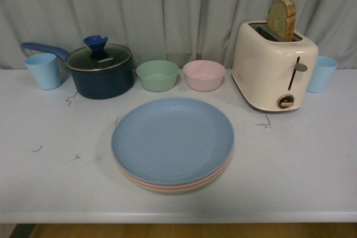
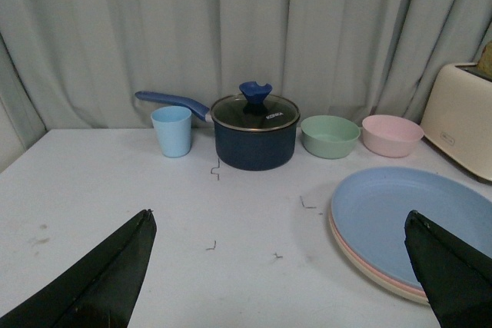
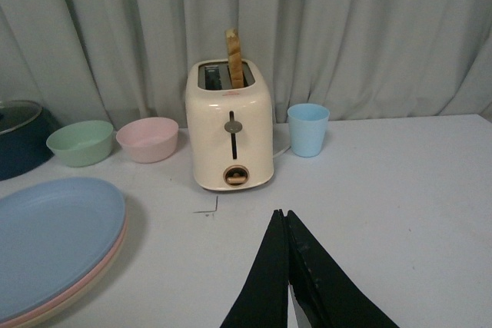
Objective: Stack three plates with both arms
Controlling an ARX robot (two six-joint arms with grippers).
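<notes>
The three plates lie in one stack at the table's front middle: the blue plate (image 1: 172, 139) on top, the pink plate (image 1: 215, 175) under it showing only its rim, the beige plate (image 1: 167, 190) at the bottom. Neither arm shows in the front view. In the left wrist view the stack (image 2: 415, 220) lies to one side and my left gripper (image 2: 279, 217) is open and empty, held back above bare table. In the right wrist view the stack (image 3: 54, 240) lies to one side and my right gripper (image 3: 283, 214) is shut and empty, apart from it.
Along the back stand a light blue cup (image 1: 43, 71), a dark blue lidded saucepan (image 1: 100, 71), a green bowl (image 1: 157, 75), a pink bowl (image 1: 203, 74), a cream toaster (image 1: 273, 65) with a bread slice, and another blue cup (image 1: 322, 73). A grey curtain hangs behind.
</notes>
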